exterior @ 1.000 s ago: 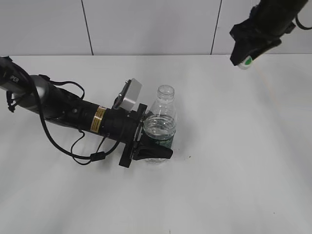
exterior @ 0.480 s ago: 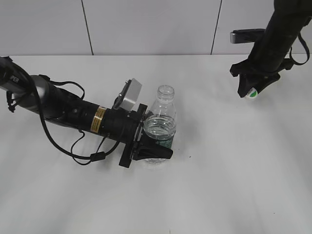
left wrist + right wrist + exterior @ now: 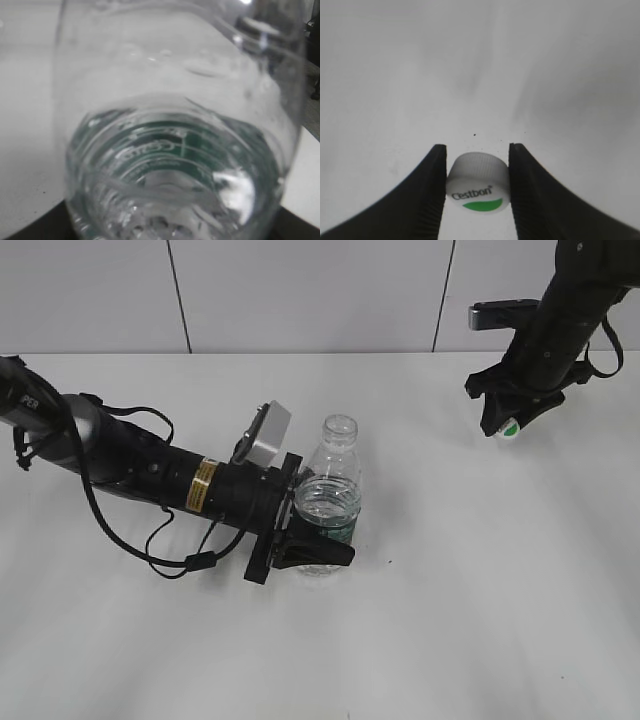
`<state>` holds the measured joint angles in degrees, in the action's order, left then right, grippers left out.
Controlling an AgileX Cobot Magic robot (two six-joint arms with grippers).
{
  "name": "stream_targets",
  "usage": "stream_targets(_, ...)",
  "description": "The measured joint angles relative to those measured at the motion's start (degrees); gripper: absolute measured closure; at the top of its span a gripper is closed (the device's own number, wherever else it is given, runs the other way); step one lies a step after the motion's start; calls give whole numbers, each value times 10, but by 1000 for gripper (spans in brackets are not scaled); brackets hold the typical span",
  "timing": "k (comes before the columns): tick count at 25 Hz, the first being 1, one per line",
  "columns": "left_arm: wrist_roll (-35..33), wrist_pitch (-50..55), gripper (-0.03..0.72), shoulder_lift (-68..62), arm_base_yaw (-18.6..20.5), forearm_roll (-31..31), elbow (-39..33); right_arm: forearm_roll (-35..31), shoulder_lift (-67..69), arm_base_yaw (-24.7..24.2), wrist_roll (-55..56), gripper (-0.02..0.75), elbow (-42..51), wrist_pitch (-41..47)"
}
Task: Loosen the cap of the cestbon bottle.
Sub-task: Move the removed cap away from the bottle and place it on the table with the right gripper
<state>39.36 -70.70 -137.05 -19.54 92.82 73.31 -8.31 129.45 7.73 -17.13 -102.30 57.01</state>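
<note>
The cestbon bottle (image 3: 331, 483) stands upright mid-table, clear with a dark green label, its neck open with no cap on it. My left gripper (image 3: 324, 542) is shut on its lower body from the left. In the left wrist view the bottle (image 3: 175, 125) fills the picture. The white cap (image 3: 510, 427) with its green patch is off the bottle, far to the right. My right gripper (image 3: 505, 422) is shut on it, low over the table. In the right wrist view the cap (image 3: 478, 182) sits squeezed between the two black fingers of that gripper (image 3: 478, 150).
The white table (image 3: 480, 590) runs back to a tiled wall (image 3: 300, 290). The left arm (image 3: 150, 470) and its looping cable (image 3: 180, 560) lie across the table's left half. A small dark speck (image 3: 388, 562) lies just right of the bottle.
My right gripper has come down toward the table at the right with the cap in it. The left gripper and the bottle have not moved.
</note>
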Motion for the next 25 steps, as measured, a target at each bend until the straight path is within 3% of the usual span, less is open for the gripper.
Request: stream_targets(25, 0, 0, 288, 0, 0, 0, 0, -1, 36, 0, 1, 447, 0, 8)
